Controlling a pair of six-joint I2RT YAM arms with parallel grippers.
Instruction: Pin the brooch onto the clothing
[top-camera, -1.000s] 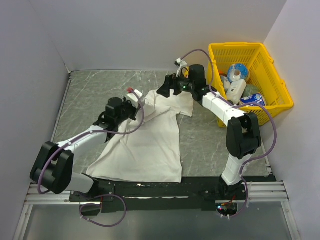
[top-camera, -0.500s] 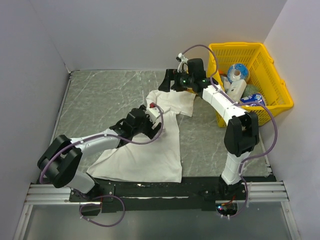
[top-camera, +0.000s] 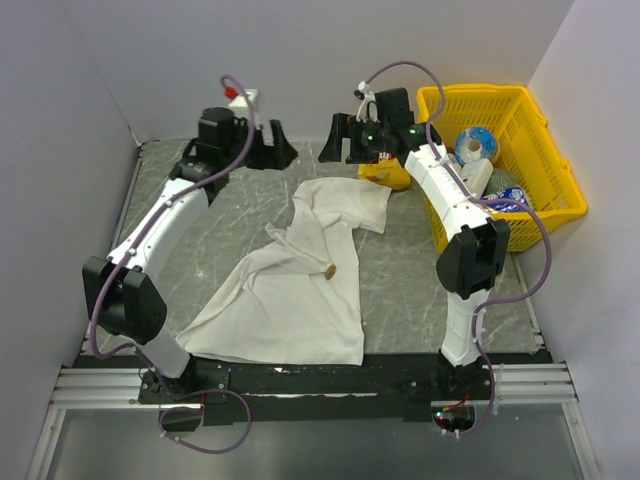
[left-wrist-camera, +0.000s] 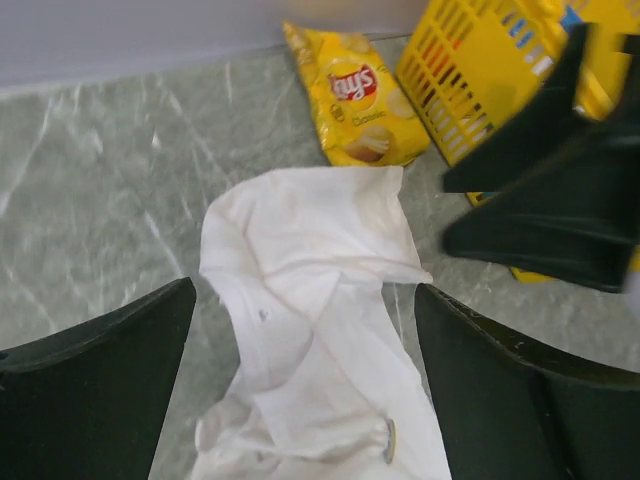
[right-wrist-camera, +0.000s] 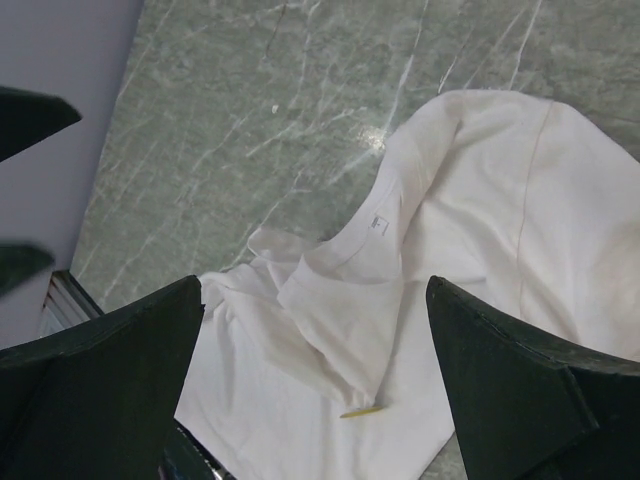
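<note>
Left end effector (top-camera: 275, 148): hanging high over the far left of the desk (top-camera: 190, 200), jaws standing wide apart, gripping nothing.
Right end effector (top-camera: 338, 140): hovering just beside it near the far edge, jaws likewise spread wide, carrying nothing.
Clothing (top-camera: 300, 290): lying crumpled on the desk, neck end pointing toward the far edge, hem lying toward the arm bases.
Brooch (top-camera: 329, 269): resting on the clothing around mid-chest, toward its right side; whether its pin is passing through the fabric is not showing.
Brooch versus end effectors: lying well apart from both, closer to the arm bases than either; in the left wrist view it is appearing low in the frame, right of centre between the jaws.
Step in hand: drawing the left end effector up and away from the brooch.
Fastening it well: coming straight down, one end effector pressing the cloth flat just beside the brooch while the other is taking it by its edges, avoiding dragging folds.
Bystanders: crisp bag (left-wrist-camera: 355, 95) and yellow basket (top-camera: 475, 91) sitting beyond the collar, needing no contact.
</note>
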